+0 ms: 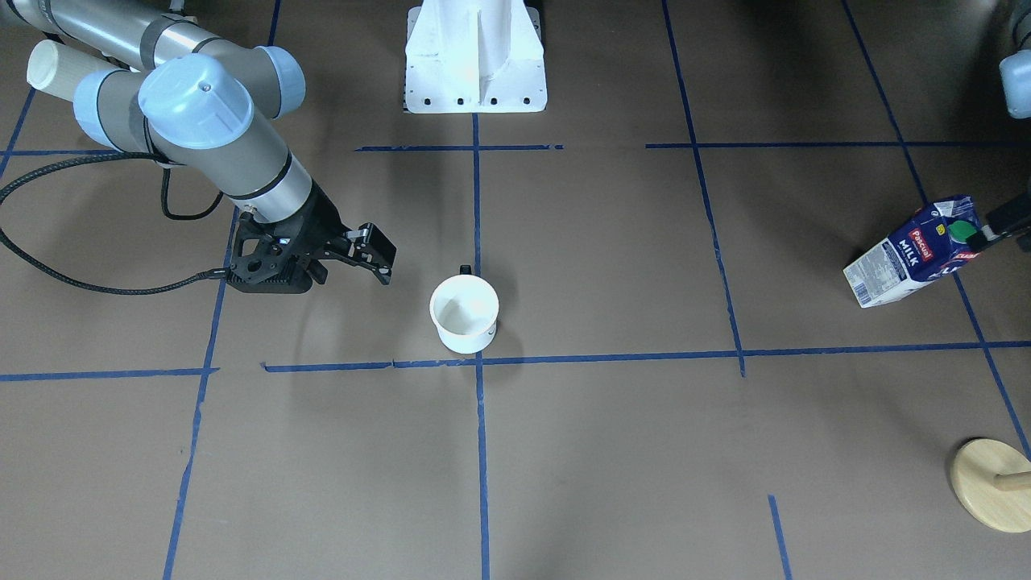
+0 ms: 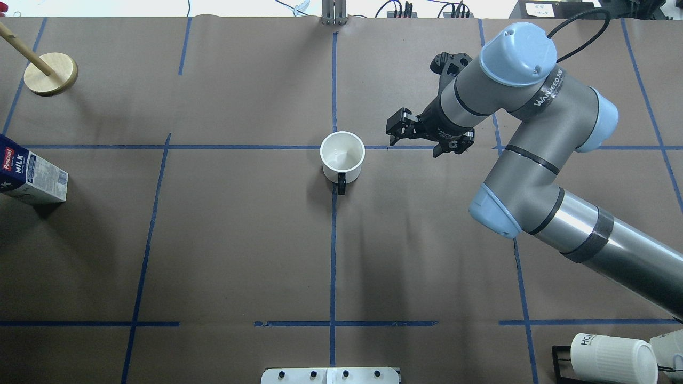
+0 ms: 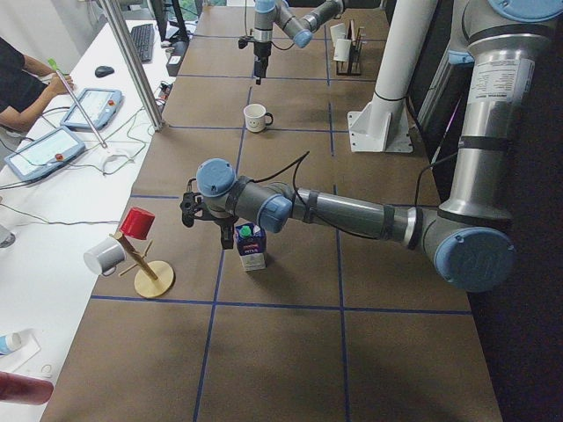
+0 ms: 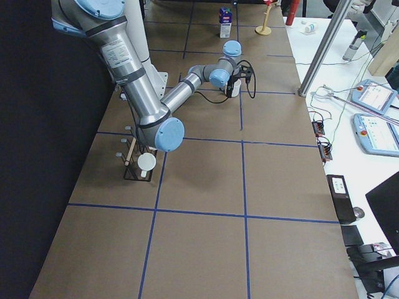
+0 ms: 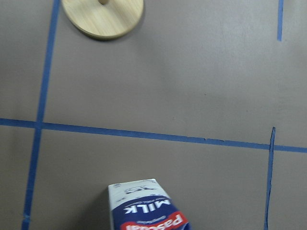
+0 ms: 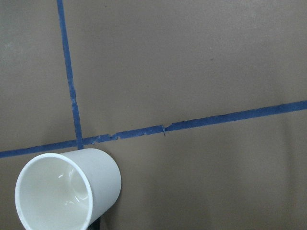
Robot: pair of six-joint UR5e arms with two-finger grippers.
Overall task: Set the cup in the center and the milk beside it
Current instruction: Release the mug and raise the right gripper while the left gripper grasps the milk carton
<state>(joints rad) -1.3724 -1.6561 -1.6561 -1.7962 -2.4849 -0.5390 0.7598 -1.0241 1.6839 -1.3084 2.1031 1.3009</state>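
The white cup (image 1: pixel 464 314) stands upright at the center crossing (image 1: pixel 479 360) of the blue tape, its black handle toward the robot; it also shows in the overhead view (image 2: pixel 342 152) and the right wrist view (image 6: pixel 67 191). My right gripper (image 1: pixel 377 254) is open and empty, a short way beside the cup and apart from it. The blue milk carton (image 1: pixel 914 254) stands far out on my left side, near the table's end (image 3: pixel 251 246). My left gripper (image 3: pixel 229 235) is at the carton's top. One finger (image 1: pixel 995 229) reaches its green cap. I cannot tell whether it grips.
A wooden mug tree (image 3: pixel 154 277) with a red cup and a white mug stands beyond the carton; its base shows in the overhead view (image 2: pixel 50 73). A ribbed white mug (image 2: pixel 613 357) hangs on a rack by my right arm's base. The white pedestal (image 1: pixel 475 56) is behind the cup.
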